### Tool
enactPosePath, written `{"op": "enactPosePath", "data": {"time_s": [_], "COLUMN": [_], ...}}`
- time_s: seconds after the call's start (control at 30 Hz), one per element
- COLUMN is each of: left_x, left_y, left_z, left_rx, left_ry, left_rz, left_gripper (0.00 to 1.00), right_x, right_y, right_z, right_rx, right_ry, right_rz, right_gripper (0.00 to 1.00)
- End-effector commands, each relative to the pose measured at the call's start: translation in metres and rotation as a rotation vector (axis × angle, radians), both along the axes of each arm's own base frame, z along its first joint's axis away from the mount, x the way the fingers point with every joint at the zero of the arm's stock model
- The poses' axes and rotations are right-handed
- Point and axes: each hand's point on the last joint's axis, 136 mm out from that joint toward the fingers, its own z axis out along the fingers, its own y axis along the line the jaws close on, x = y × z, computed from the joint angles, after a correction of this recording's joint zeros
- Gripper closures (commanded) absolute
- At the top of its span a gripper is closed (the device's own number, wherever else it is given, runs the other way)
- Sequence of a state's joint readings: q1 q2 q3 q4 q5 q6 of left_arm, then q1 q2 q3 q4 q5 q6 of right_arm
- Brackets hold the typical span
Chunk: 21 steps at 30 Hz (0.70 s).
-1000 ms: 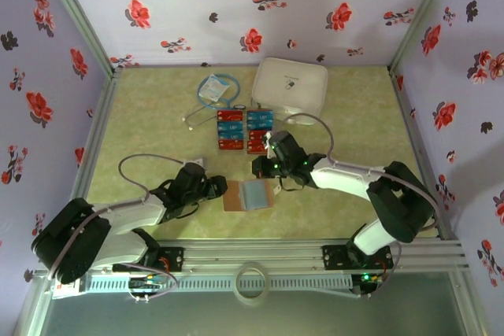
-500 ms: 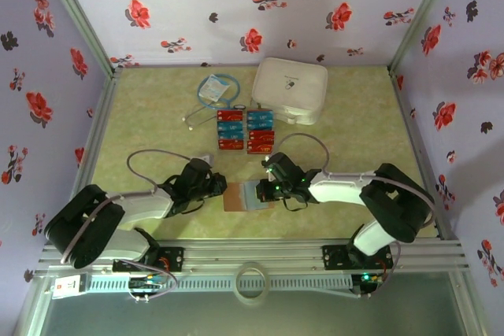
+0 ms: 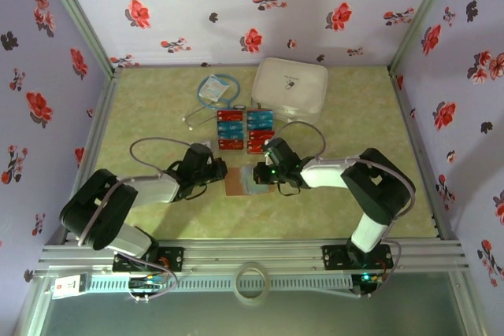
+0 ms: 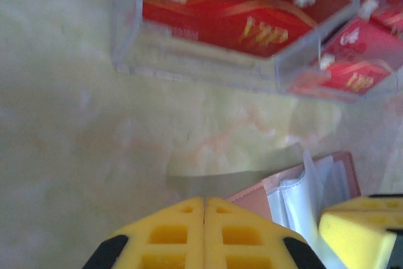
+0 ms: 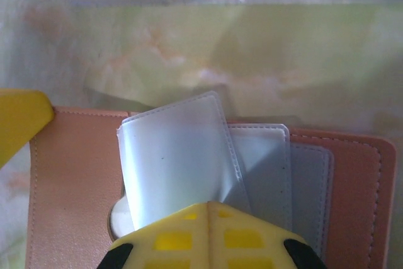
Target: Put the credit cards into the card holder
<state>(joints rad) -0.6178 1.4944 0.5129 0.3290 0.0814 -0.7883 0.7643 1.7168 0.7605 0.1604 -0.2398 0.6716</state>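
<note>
Tan-brown, the card holder [image 3: 235, 182] lies open on the counter [image 3: 157, 100] between two closed pairs: left fingers [image 4: 170, 237] just beside its left edge, right fingers [image 5: 176, 240] over its raised clear sleeve [image 5: 173, 162]; credit cards [image 3: 233, 129] lie beyond.

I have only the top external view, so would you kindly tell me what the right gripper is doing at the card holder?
Observer: The right gripper is closed, with its tips over the lower end of one clear sleeve, which is fanned askew from the other sleeves.
Operator: Thank you. And how does the left gripper stand?
Observer: The left gripper is closed as well, with its tips at the left edge of the open card holder. I cannot tell whether it pinches the cover.
</note>
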Motion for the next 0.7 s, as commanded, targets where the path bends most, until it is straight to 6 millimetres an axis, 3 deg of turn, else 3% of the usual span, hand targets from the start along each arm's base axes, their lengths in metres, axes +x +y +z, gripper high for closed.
{"op": "enactPosePath", "data": {"time_s": [0.0,0.13,0.2,0.4,0.53,0.67], "left_x": [0.018,0.027,0.028,0.015,-0.002,-0.017], "left_y": [0.004,0.013,0.018,0.020,-0.004,-0.034], "left_z": [0.009,0.023,0.035,0.075,0.098,0.101], "left_rx": [0.051,0.088,0.096,0.000,-0.119,-0.197], "left_ry": [-0.030,-0.043,-0.061,-0.089,-0.097,-0.085], "left_rz": [-0.030,-0.040,-0.039,-0.014,-0.044,-0.083], "left_gripper": [0.95,0.52,0.40,0.28,0.26,0.26], "right_x": [0.003,0.003,0.000,-0.004,-0.003,-0.004], "right_y": [-0.007,-0.007,-0.006,-0.006,-0.003,-0.002], "right_z": [-0.015,-0.015,-0.016,-0.012,-0.008,-0.005], "right_rx": [-0.062,-0.049,-0.030,0.013,0.031,0.041], "right_ry": [0.019,0.031,0.039,0.045,0.040,0.040], "right_rz": [-0.003,-0.018,-0.023,-0.039,-0.040,-0.040], "right_gripper": [0.98,0.98,0.98,0.98,0.98,0.98]}}
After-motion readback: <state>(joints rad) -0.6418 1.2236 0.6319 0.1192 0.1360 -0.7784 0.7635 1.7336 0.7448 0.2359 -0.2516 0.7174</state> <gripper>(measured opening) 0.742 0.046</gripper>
